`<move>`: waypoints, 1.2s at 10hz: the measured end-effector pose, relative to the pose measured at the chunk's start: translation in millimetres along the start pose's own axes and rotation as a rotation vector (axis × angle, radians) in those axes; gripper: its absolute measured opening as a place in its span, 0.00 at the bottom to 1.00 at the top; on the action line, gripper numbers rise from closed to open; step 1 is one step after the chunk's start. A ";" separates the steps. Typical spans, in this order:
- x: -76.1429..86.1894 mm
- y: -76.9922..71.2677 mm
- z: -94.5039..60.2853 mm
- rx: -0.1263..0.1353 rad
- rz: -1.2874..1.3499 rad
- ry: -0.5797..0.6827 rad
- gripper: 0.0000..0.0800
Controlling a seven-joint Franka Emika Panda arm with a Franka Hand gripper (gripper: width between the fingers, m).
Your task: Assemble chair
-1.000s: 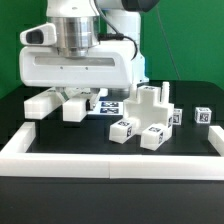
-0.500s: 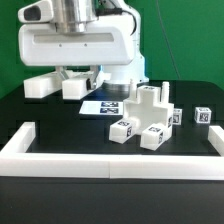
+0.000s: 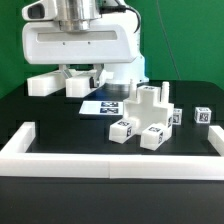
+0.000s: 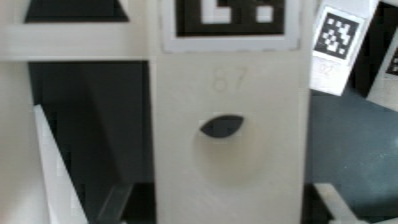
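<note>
the chair frame piece hangs clear of the black table at the exterior view's left, its two short feet pointing level toward the camera. my gripper is clamped tight on it, and the wrist view shows its tagged post with a dark hole. the loose chair parts sit close together at the exterior view's right, past the marker board. i judge a level, high carry is needed to clear them

One big white chair frame piece with two short square posts hangs level above the tabletop, while the smaller tagged blocky parts lie clustered at the exterior view's right, with one small cube a little apart.
</note>
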State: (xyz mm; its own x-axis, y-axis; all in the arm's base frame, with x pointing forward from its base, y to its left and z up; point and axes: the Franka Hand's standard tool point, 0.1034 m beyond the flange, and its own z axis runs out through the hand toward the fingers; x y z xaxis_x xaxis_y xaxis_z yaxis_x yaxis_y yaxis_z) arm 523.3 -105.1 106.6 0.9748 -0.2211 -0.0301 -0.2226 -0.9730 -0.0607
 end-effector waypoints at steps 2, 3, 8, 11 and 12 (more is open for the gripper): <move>-4.9 -9.2 -9.7 0.013 0.014 0.006 0.36; -9.4 -14.1 -14.3 0.021 0.026 0.002 0.36; -15.3 -45.5 -22.8 0.029 0.073 0.018 0.36; -16.6 -51.6 -22.1 0.032 0.245 0.012 0.36; -17.2 -57.7 -22.6 0.034 0.263 0.012 0.36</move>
State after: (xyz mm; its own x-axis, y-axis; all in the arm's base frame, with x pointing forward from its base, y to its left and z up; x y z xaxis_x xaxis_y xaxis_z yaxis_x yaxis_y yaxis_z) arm 519.8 -46.7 133.2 0.8832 -0.4675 -0.0376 -0.4689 -0.8791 -0.0856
